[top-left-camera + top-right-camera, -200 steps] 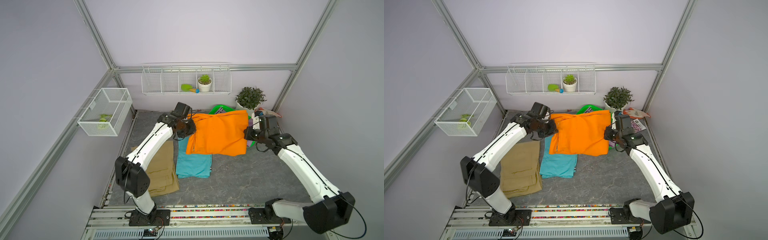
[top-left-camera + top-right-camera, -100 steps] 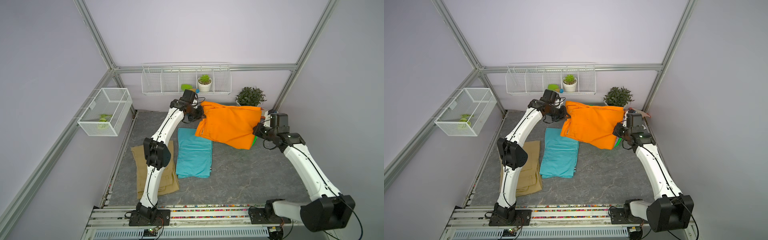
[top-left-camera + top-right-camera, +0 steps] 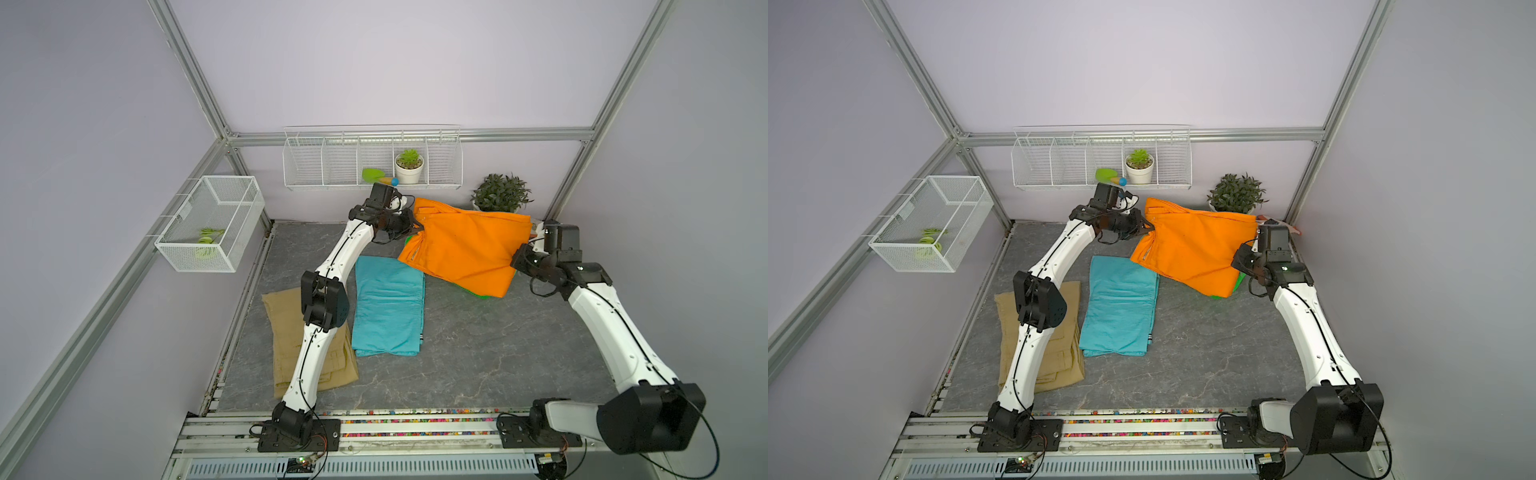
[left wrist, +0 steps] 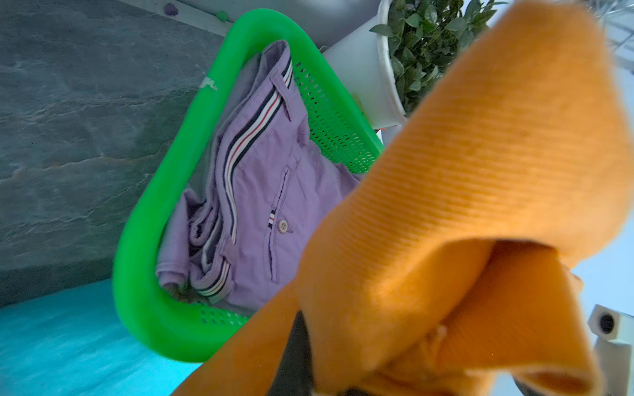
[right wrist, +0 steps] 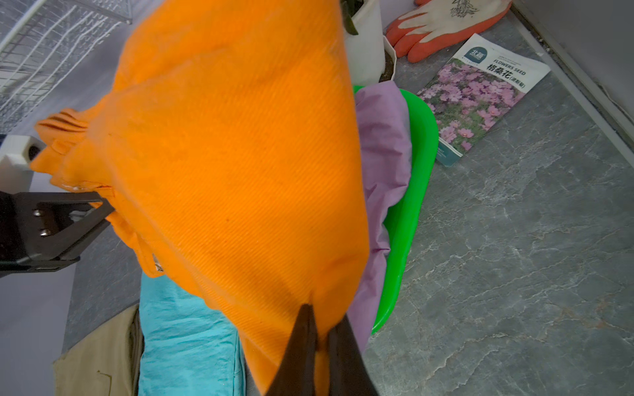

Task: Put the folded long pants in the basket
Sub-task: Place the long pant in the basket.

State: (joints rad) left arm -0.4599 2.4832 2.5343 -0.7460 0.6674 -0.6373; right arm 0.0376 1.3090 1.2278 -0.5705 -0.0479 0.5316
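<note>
Right wrist view: the ribbed orange pants (image 5: 223, 154) are held above the smooth-rimmed green basket (image 5: 411, 205) (lilac pants (image 5: 384, 154) crumpled inside), clamped at opposite edges by the right gripper (image 5: 322, 319) and left gripper (image 5: 104, 211).

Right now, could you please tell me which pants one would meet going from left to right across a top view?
The tan pants, then the teal pants, then the orange pants.
</note>
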